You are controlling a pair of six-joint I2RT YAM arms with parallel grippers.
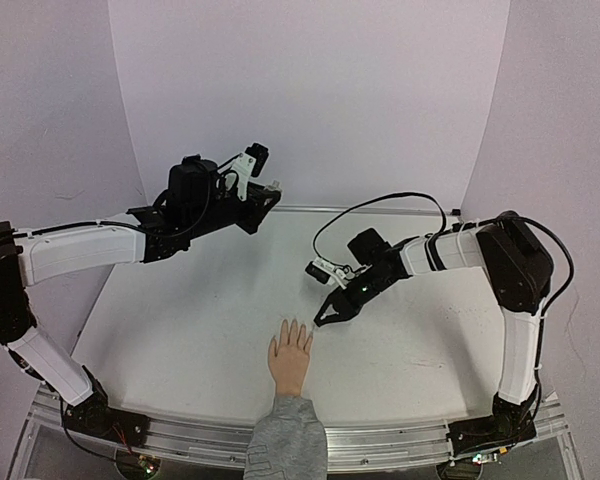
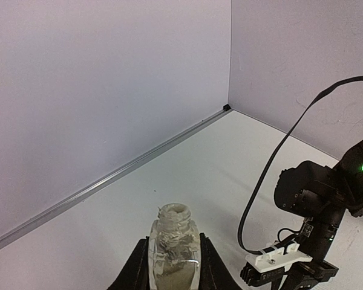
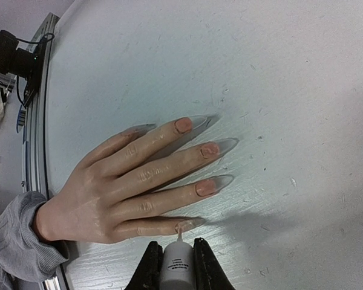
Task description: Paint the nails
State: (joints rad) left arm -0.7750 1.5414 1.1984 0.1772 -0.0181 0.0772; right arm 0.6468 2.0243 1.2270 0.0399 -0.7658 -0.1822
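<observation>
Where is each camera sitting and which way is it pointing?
Top external: above and behind the bases, looking down at the table; both arms and the hand show.
Left wrist: on the raised left gripper, facing the back wall; its fingers clamp the bottle.
Right wrist: above the right gripper, looking down past the brush it holds at the nails.
Shared: top and right wrist both show the hand.

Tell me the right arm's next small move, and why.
Probably draw the brush outward along the nearest nail, toward its tip. The right gripper holds the brush with its bristles on that nail's base; it looks pale, while three neighbouring nails look pinkish. The left gripper holds the open bottle well away.
</observation>
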